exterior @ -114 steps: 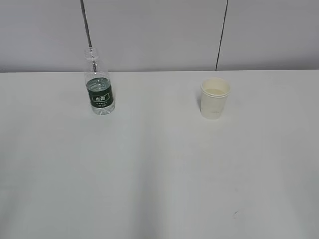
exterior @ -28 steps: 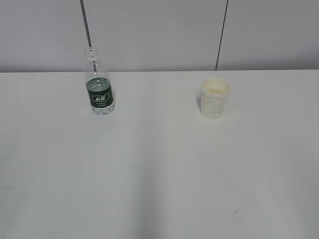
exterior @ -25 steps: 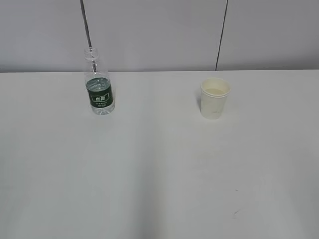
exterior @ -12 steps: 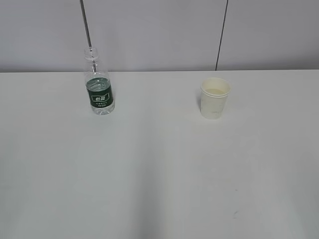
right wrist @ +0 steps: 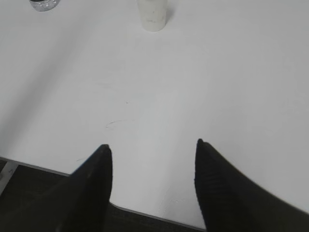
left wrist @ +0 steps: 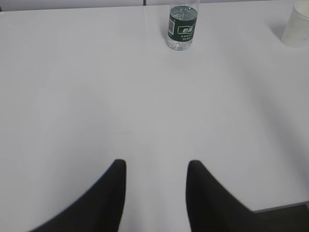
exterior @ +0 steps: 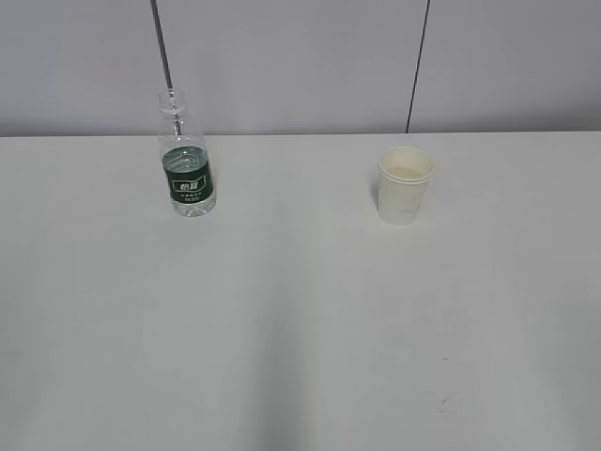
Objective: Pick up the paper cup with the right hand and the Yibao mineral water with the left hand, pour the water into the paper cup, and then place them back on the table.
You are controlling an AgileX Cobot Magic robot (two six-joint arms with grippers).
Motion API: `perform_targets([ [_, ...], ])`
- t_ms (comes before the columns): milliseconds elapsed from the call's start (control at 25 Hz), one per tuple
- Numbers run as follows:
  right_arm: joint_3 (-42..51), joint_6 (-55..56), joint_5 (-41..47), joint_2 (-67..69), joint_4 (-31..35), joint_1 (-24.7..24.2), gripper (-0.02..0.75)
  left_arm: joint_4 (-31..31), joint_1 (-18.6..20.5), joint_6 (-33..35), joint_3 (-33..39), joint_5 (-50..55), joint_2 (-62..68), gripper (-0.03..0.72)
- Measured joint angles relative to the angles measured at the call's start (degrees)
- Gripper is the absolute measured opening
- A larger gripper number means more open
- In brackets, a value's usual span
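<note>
The Yibao mineral water (exterior: 187, 164) stands upright at the back left of the white table (exterior: 300, 310), uncapped, with clear water inside. The paper cup (exterior: 405, 184) stands upright at the back right. No arm shows in the exterior view. In the left wrist view my left gripper (left wrist: 155, 164) is open and empty, far short of the bottle (left wrist: 182, 26); the cup (left wrist: 295, 26) is at the top right. In the right wrist view my right gripper (right wrist: 152, 144) is open and empty over the table's near edge, far from the cup (right wrist: 152, 14); the bottle's base (right wrist: 44, 4) is at the top left.
A grey wall (exterior: 300, 66) with two dark vertical seams rises behind the table. A small dark scuff (exterior: 444, 403) marks the table's front right. The table's near edge (right wrist: 145, 214) and dark floor show under the right gripper.
</note>
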Motion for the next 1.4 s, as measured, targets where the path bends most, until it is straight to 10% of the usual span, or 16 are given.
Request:
perform_targets([
  [1400,0.00,0.00,0.00,0.00,0.00,0.00,0.438,0.00,0.00,0.00,0.00,0.00,0.00,0.269],
])
